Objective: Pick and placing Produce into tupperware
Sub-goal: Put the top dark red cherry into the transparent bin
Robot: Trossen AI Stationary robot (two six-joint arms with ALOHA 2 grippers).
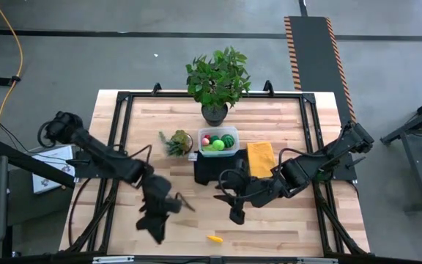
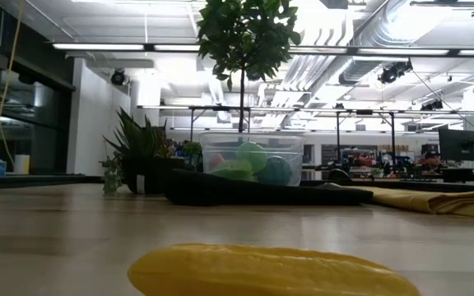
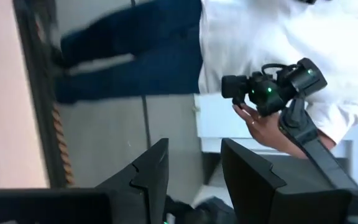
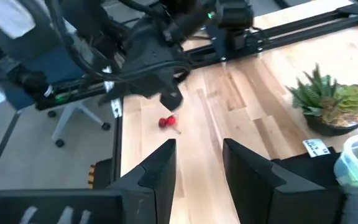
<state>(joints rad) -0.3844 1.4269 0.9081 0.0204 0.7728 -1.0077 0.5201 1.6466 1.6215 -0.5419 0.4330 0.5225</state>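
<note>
The left gripper [image 1: 154, 220] hangs over the bare wood well out from the small clear plastic tupperware box [image 1: 218, 141], toward the table's near edge and to the box's left. Its two dark fingers [image 3: 151, 177] stand partly apart with nothing between them; it points off the table at a person holding a controller. Just beside it, a small red cherry [image 4: 167, 122] lies loose on the planks, seen only from the right wrist. A spiky green plant in a round pot [image 1: 176, 142] sits just left of the box. The box rests on a black folded cloth [image 1: 215, 170] and already holds a red piece, a dark green striped ball and light green pieces. Well in front of the box, near the table edge, a yellow banana-like piece [image 1: 215, 238] lies alone. The right gripper [image 1: 235, 212] hovers in front of the box, fingers [image 4: 160, 168] partly apart and empty. Right of the box lies a yellow cloth [image 1: 261, 158]. By my reckoning most produce is packed; the cherry and yellow piece remain.
</note>
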